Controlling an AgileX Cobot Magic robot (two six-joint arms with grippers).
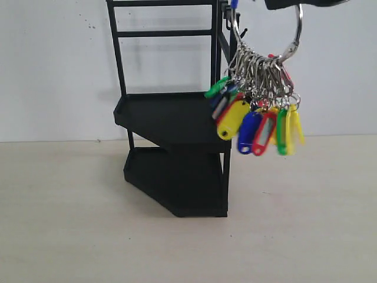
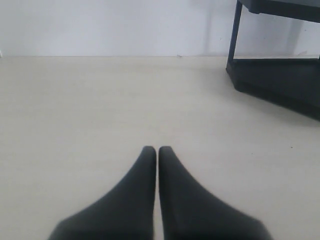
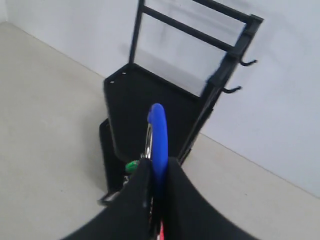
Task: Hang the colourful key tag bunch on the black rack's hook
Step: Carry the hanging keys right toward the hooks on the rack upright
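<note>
The colourful key tag bunch (image 1: 259, 121) hangs in the air from its silver ring (image 1: 296, 35), just right of the black rack's (image 1: 171, 118) upper right post. My right gripper (image 1: 300, 3) holds it at the top edge of the exterior view. In the right wrist view that gripper (image 3: 159, 165) is shut on the ring's blue sleeve (image 3: 158, 130), and the rack's two small hooks (image 3: 248, 62) stick out beyond it. Whether the ring touches a hook cannot be told. My left gripper (image 2: 158, 150) is shut on nothing, low over the table.
The rack stands on a pale table (image 1: 70, 224) against a white wall (image 1: 53, 65). Its lower tray (image 2: 280, 80) shows at the side of the left wrist view. The left arm is outside the exterior view.
</note>
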